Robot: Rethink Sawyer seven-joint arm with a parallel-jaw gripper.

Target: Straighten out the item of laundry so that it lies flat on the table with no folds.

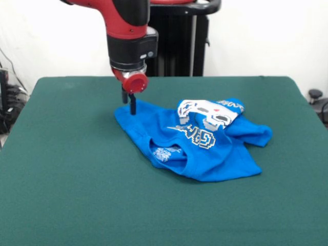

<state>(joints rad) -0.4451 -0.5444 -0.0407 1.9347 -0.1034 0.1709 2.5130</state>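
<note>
The shirt (197, 143) lies crumpled a little right of the middle of the green tabletop (66, 174), well inside every edge. It is bunched rather than spread: the printed front is folded over on itself, so the white controller print sits on a raised hump toward the far side with part of the lettering below it, the neck opening gapes toward the near left, and a sleeve or hem corner sticks out to the right. The arm comes down at the shirt's far left corner, and the tool (132, 106) has its dark tips at that corner, though whether on the cloth or a little above it I cannot tell. It is open, not closed on the fabric, as two narrow dark tips show apart. The shirt looks like thin knit cotton: light, limp, with no stiffness, so it will likely drape and trail after whichever point is lifted, not slide as one piece. The felt-like cover probably gives some drag, which should help a pull open the folds. Good places to take hold would be outer edges and corners, such as this left corner, the right-hand flap or the near hem. A pinch on the hump risks catching two layers.
</note>
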